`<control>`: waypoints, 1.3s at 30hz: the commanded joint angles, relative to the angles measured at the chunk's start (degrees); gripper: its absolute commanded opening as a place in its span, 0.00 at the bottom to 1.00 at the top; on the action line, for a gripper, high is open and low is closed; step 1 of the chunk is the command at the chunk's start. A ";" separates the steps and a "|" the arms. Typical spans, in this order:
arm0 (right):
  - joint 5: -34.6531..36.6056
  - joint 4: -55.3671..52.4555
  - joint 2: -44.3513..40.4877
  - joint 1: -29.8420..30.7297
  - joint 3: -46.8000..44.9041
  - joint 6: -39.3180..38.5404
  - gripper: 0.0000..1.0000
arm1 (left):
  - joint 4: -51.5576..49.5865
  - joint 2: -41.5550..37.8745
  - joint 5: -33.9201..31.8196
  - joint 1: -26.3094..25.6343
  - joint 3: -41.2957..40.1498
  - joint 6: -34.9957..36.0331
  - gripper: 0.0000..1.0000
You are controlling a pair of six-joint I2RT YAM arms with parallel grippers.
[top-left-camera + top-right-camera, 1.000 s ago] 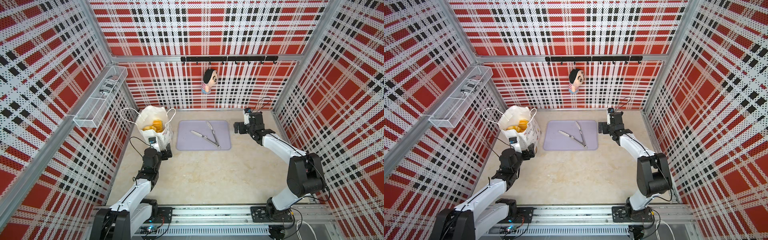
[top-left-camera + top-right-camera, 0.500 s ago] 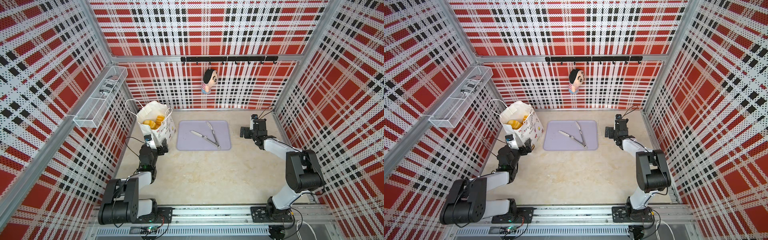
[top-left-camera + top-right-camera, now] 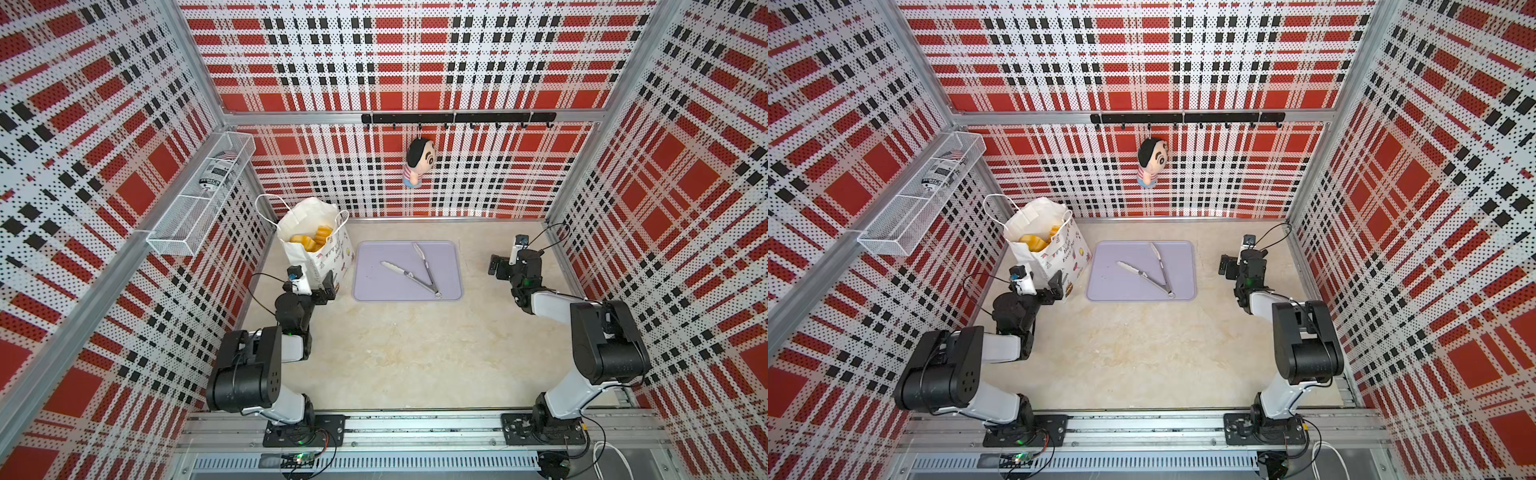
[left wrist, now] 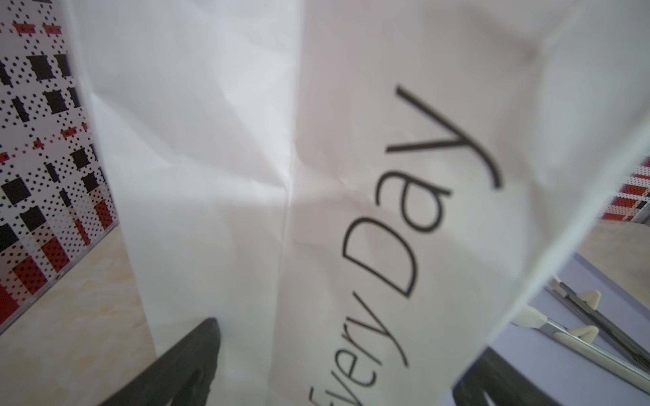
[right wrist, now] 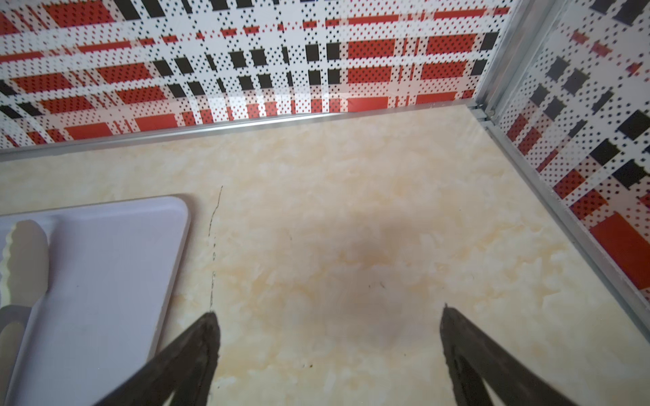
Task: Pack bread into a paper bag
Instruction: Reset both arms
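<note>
Standing upright near the far left corner of the beige marbled desk (image 3: 415,353) in both top views, the tall white paper carrier bag (image 3: 322,255) (image 3: 1054,259) shows the golden-yellow toy bread (image 3: 311,242) (image 3: 1037,243) inside its open mouth; the left gripper (image 3: 314,287) hovers at the bag's near corner, jaws spread; a flat lavender plastic tray (image 3: 370,286) beside the bag carries metal tongs (image 3: 409,277); the right gripper (image 3: 503,266) hovers released near the right edge, apart from the tray. From the left wrist, the bag's lettered side fills the space between the parted black fingers (image 4: 197,355); whether they press the paper I cannot tell. From the right wrist, wide-open fingers (image 5: 197,351) frame bare desk, the tray's corner beside them.
</note>
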 commanded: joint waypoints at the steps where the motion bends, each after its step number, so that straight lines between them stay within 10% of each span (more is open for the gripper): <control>1: 0.27 5.14 0.79 -0.68 -0.60 0.44 1.00 | 2.84 0.87 -0.25 -0.35 0.92 1.11 0.98; 14: 3.23 -3.53 -6.32 -1.67 -3.07 -1.57 1.00 | 0.84 0.99 -3.79 -1.56 1.89 1.59 0.98; 22: 7.26 6.18 -9.70 -2.23 -13.96 -1.66 1.00 | 1.59 0.65 -4.83 -1.82 1.13 1.83 0.98; 31: 1.64 42.16 -5.67 -1.82 -30.90 -4.98 1.00 | 4.92 -0.13 -11.63 -4.39 -1.59 3.09 0.98; 35: -0.52 42.14 -6.01 -1.78 -31.26 -5.89 1.00 | 22.48 2.87 -12.15 -4.65 -9.11 3.12 0.98; 39: -0.39 40.43 -6.14 -1.85 -30.45 -5.67 1.00 | 18.89 2.68 -11.00 -3.46 -7.48 2.07 0.98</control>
